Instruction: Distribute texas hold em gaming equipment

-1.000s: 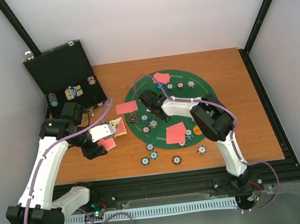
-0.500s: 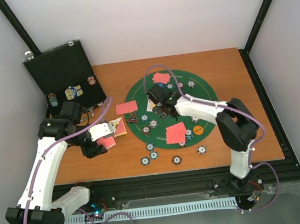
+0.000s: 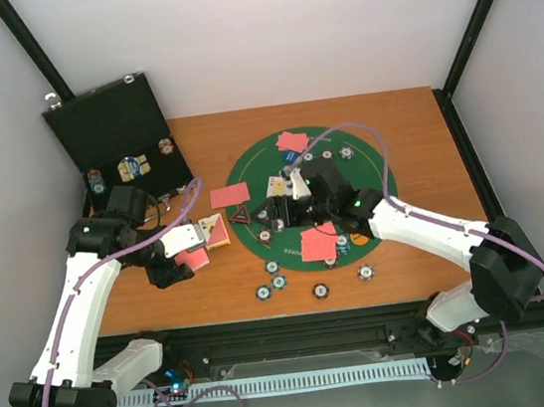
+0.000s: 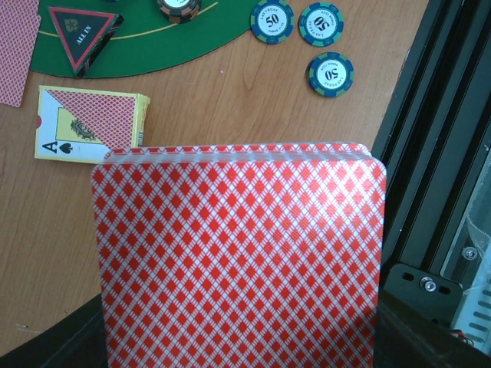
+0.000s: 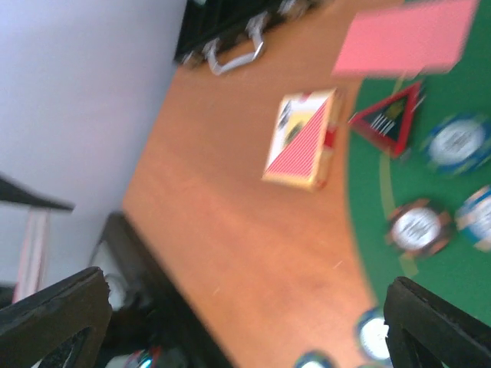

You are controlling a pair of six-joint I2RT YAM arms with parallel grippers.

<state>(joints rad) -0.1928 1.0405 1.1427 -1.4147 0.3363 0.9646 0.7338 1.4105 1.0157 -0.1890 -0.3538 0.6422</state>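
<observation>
My left gripper (image 3: pixel 182 264) is shut on a stack of red-backed playing cards (image 4: pixel 238 253), held above the wood left of the green mat (image 3: pixel 371 155); the stack hides its fingers. The card box (image 4: pixel 92 123) lies just beyond, and the black red-edged triangle marker (image 4: pixel 80 31) sits at the mat's edge. My right gripper (image 3: pixel 287 200) hovers over the mat's middle, open and with nothing in it (image 5: pixel 245 287). Red cards (image 3: pixel 320 241) lie on the mat and on the wood beside it (image 3: pixel 230 196). Striped chips (image 3: pixel 278 282) lie along the near rim, and the orange button (image 3: pixel 358 237) sits on the mat.
The black hinged case (image 3: pixel 112 134) stands open at the back left with chips in it. A black frame rail (image 4: pixel 430 115) runs along the table's near edge. The right wrist view is blurred; it shows the card box (image 5: pixel 303 138) and the triangle marker (image 5: pixel 387 119).
The right arm has stretched out and turned its wrist over the mat's middle, and its jaws have opened wide. The left arm and its cards have not moved.
</observation>
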